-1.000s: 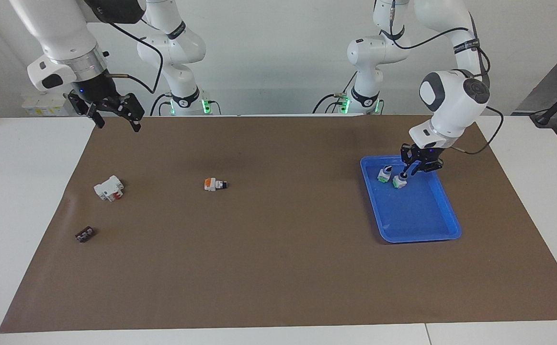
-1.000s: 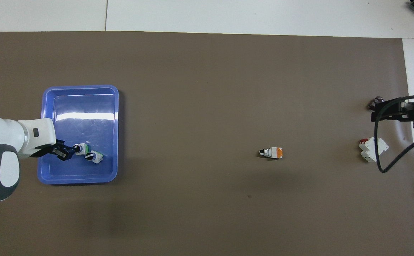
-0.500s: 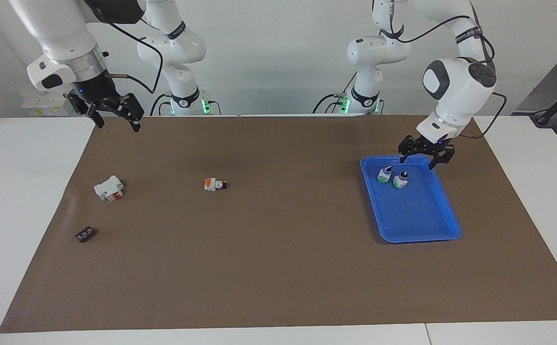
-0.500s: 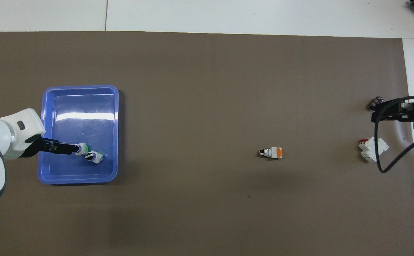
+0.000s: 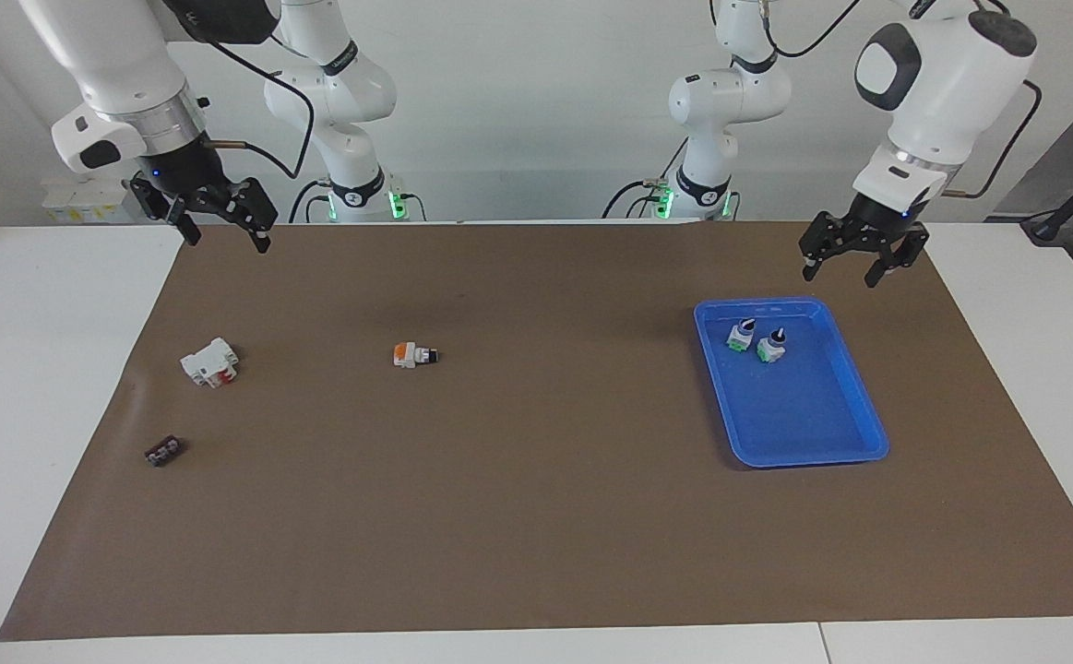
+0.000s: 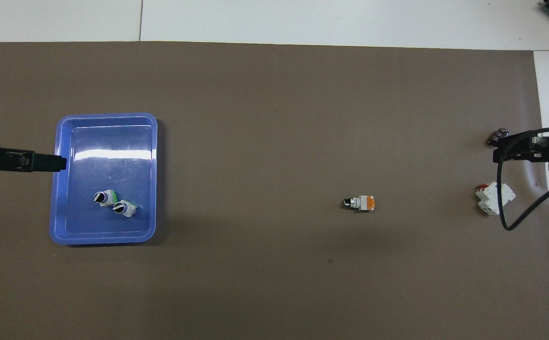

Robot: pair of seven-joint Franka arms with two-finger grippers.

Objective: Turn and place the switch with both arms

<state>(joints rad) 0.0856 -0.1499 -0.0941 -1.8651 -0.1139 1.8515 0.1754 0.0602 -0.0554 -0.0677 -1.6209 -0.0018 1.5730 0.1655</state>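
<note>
Two green-based switches stand side by side in the blue tray [image 5: 813, 456], at its end nearer to the robots. One switch [image 5: 770, 346] sits slightly farther from the robots than its twin [image 5: 741, 335]. They also show in the overhead view, the switch [image 6: 104, 197] and the twin [image 6: 124, 208], in the tray [image 6: 109, 137]. My left gripper [image 5: 839, 275] is open and empty, raised over the tray. In the overhead view it [image 6: 59, 163] overlaps the tray's rim. My right gripper [image 5: 229, 242] is open and waits high at the right arm's end [image 6: 497, 147].
An orange-based switch [image 5: 414, 354] lies on its side mid-mat [image 6: 360, 202]. A white block with red [image 5: 210, 361] lies toward the right arm's end [image 6: 494, 198]. A small dark part [image 5: 163, 451] lies farther from the robots than the block [image 6: 497, 137].
My left gripper has let go of the switch in the tray, opened, and risen nearly straight up. The switch stays standing. The right arm has not moved.
</note>
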